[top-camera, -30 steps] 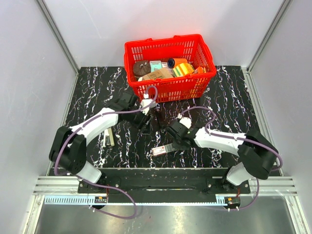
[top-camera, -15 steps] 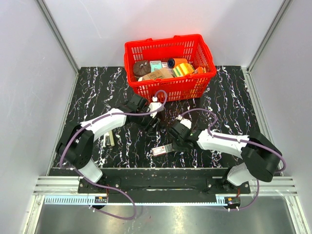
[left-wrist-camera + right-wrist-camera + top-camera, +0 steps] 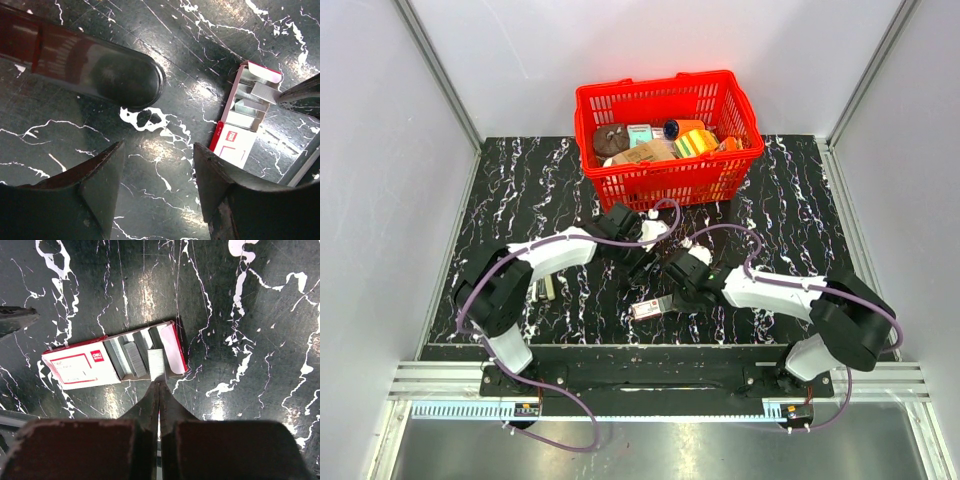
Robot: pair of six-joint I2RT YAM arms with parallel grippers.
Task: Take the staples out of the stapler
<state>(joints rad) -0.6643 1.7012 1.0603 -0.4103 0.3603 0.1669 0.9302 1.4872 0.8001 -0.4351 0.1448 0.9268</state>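
**A:** Black marbled bench (image 3: 260, 300), glossy with white veins. Nearest is the right pincer (image 3: 159, 387), clenched tight. Its tips sit at the near end of a grey ridged staple strip (image 3: 158, 365) in the open red-and-white card box (image 3: 80, 367). Pinching or only touching, cannot tell.

**B:** And the stapler?

**A:** The stapler (image 3: 105, 75) lies flat on the bench near the box, just ahead of the left pincer (image 3: 157, 185). That pincer is released, with nothing between its fingers. The stapler's end is rounded, smooth and black, and it looks slippery.

**B:** Best approach?

**A:** My judgement: straddle the slim body across its width, back from the rounded end, and pin it firmly. That leaves the right pincer free to work the magazine. Farthest is the red plastic lattice basket (image 3: 655, 92), holding packets.
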